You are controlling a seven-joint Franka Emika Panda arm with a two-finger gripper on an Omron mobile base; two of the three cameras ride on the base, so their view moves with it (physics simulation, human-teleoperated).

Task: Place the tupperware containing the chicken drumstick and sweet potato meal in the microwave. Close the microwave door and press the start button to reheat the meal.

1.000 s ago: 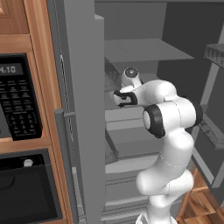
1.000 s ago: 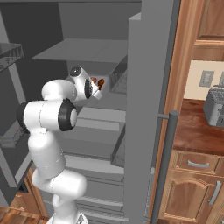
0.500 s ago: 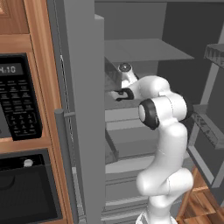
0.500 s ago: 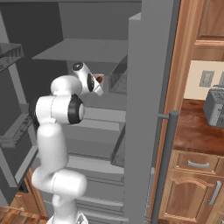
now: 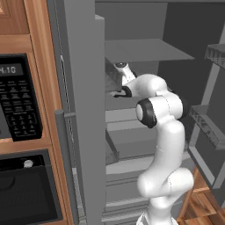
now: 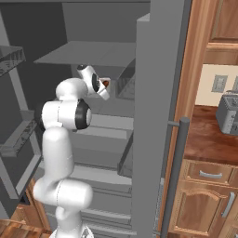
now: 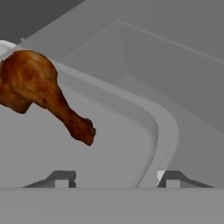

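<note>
A: Where is the gripper (image 7: 114, 178)?

B: Reaching into the open grey fridge (image 5: 145, 52), under its upper shelf (image 6: 88, 53); in the left base view the hand shows just right of the fridge door's edge; in the right base view the white hand blocks most of what it reaches for.

A: And the tupperware (image 7: 164, 127)?

B: It sits inside the fridge, right at the hand; the hand view shows its pale rounded rim and grey floor up close, its left side running out of frame; the chicken drumstick (image 7: 41, 94) lies in it, brown and glossy, its thick end cropped at the left edge; in the right base view a small red-brown speck beside the hand is all I can make out of the food; I can't pick out any sweet potato.

A: Are the jaws on it?

B: The two fingers stand apart, one on either side of the rim's corner, low in the hand view; whether they press the rim or merely straddle it I cannot tell; only their tips show.

A: The microwave (image 5: 17, 103)?

B: Set in the wood cabinet left of the fridge, well apart from the hand; its keypad and display are visible, the left part cropped.
</note>
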